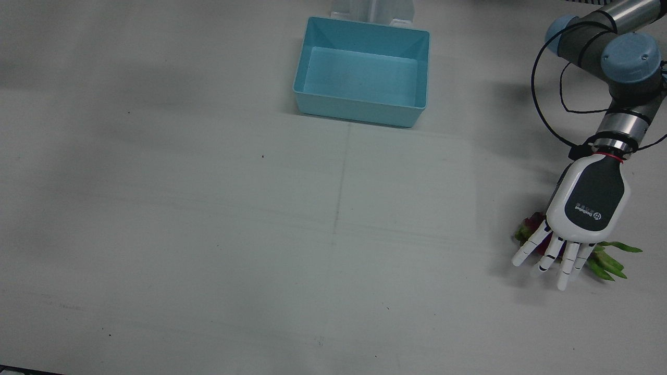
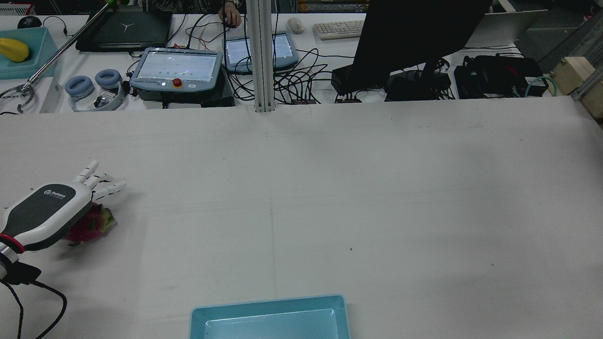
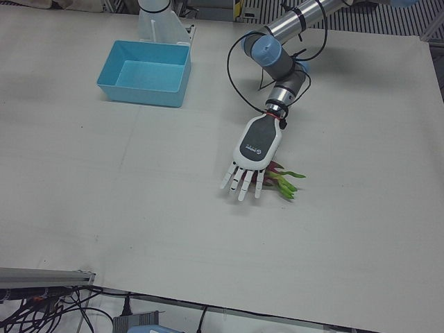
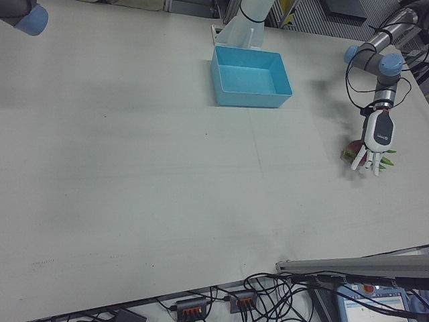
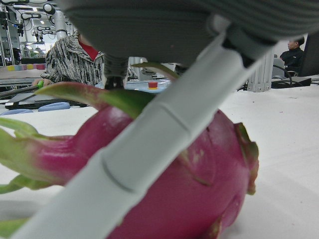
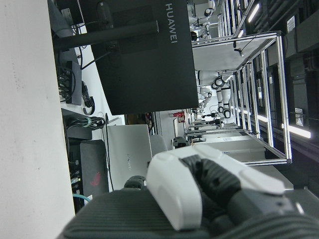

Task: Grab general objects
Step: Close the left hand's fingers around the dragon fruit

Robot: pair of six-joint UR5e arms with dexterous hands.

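Observation:
A pink dragon fruit (image 1: 530, 223) with green leaf tips lies on the white table on the robot's left side. My left hand (image 1: 583, 208) is down palm-down right over it, fingers stretched out and spread, open. In the rear view the fruit (image 2: 92, 226) peeks from under the hand (image 2: 47, 212). The left hand view shows the fruit (image 5: 189, 189) close up beneath one finger (image 5: 164, 129) that crosses in front of it. In the right hand view only a part of my right hand (image 6: 209, 189) shows, far from the fruit; its state is unclear.
An empty light-blue bin (image 1: 359, 112) stands at the table's middle near the pedestals. Beyond the far edge are a desk with tablets (image 2: 176, 66), cables, a keyboard and a dark monitor (image 2: 414, 33). A person's hand (image 2: 231, 19) rests there.

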